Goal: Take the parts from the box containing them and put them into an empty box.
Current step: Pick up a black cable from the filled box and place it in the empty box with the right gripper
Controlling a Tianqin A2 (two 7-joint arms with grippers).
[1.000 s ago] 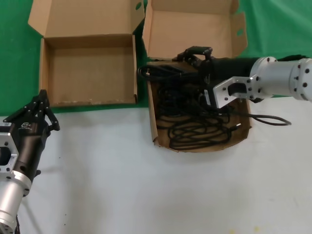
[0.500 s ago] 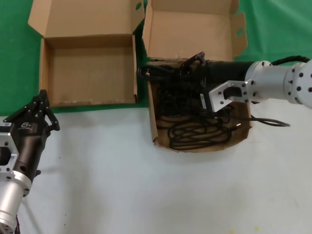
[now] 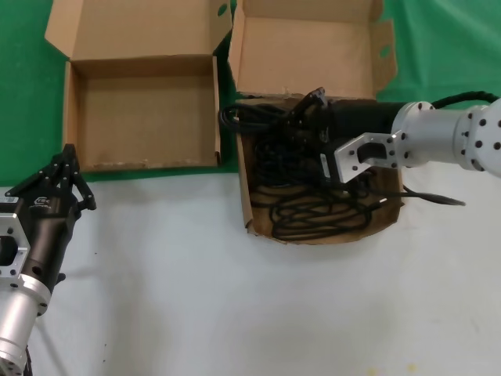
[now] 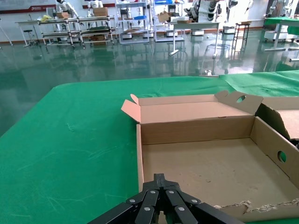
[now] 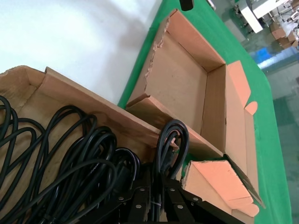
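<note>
The parts, black looped power cables (image 3: 313, 211), lie tangled in the squarish box containing them (image 3: 245, 200), whose slotted lid stands up behind. My right gripper (image 3: 301, 110) reaches into its back left corner and is shut on one cable bundle (image 3: 249, 116), whose loop pokes over the box's left wall. The right wrist view shows that loop (image 5: 171, 135) running out between the gripper's (image 5: 160, 179) fingers, above the other cables (image 5: 60, 149). The empty box (image 3: 141, 117) sits just left, bare inside. My left gripper (image 3: 69, 157) is parked at the front left, shut, pointing at the empty box (image 4: 205, 163).
A black cable end (image 3: 438, 197) trails out over the cable box's right wall onto the white tabletop (image 3: 235, 313). Green cloth (image 3: 23, 102) covers the back of the table under both boxes. The two boxes stand almost touching.
My right gripper has turned and dropped a little toward the back left corner of the cable box, and the held loop has shifted slightly left. The left arm has not moved.
</note>
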